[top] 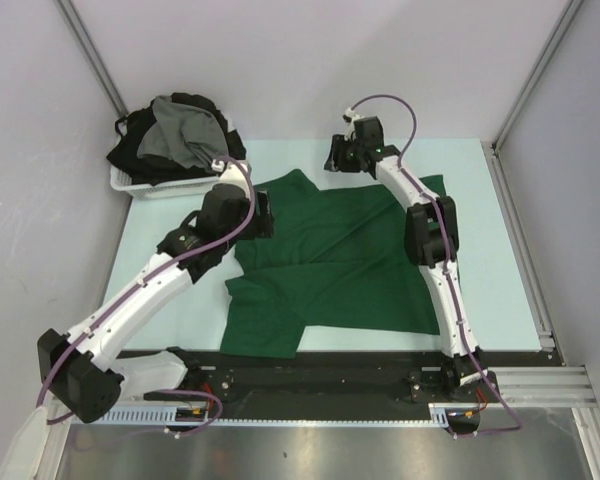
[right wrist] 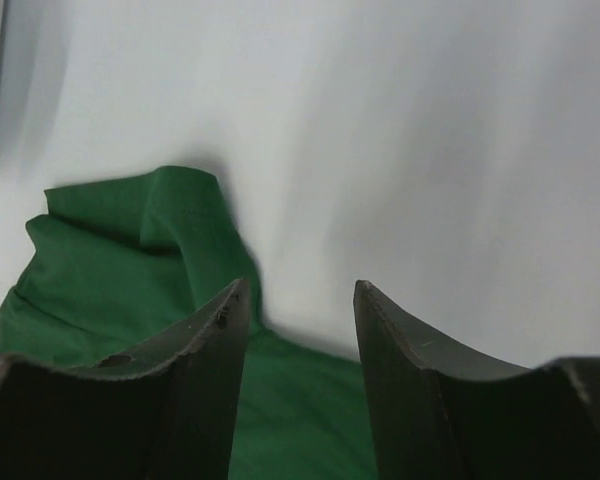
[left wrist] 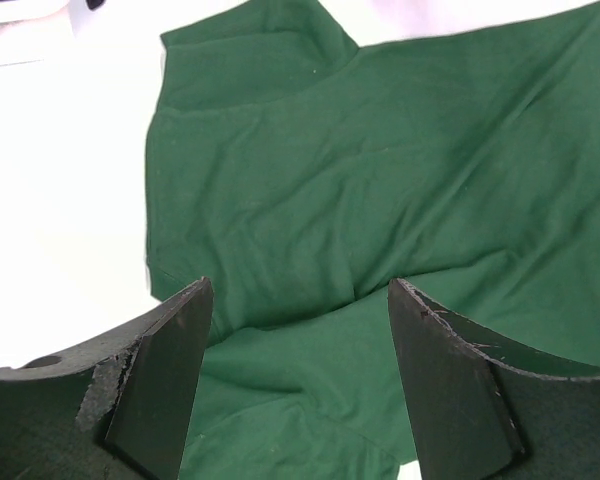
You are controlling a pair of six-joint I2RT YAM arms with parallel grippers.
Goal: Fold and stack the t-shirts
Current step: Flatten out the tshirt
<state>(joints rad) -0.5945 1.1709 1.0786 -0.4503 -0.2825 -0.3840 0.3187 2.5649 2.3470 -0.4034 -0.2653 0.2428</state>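
Observation:
A dark green t-shirt lies spread and wrinkled on the pale table, with one sleeve folded near the front left. My left gripper hovers over the shirt's left edge, open and empty. In the left wrist view the shirt fills the frame between the open fingers of the gripper. My right gripper is over the table's back edge, just beyond the shirt's far side, open and empty. The right wrist view shows a bunched corner of the shirt left of and below the gripper. A grey t-shirt and black t-shirts are piled in the basket.
The white plastic basket stands at the back left corner of the table. A metal rail runs along the table's right side. Walls close in on the left, back and right.

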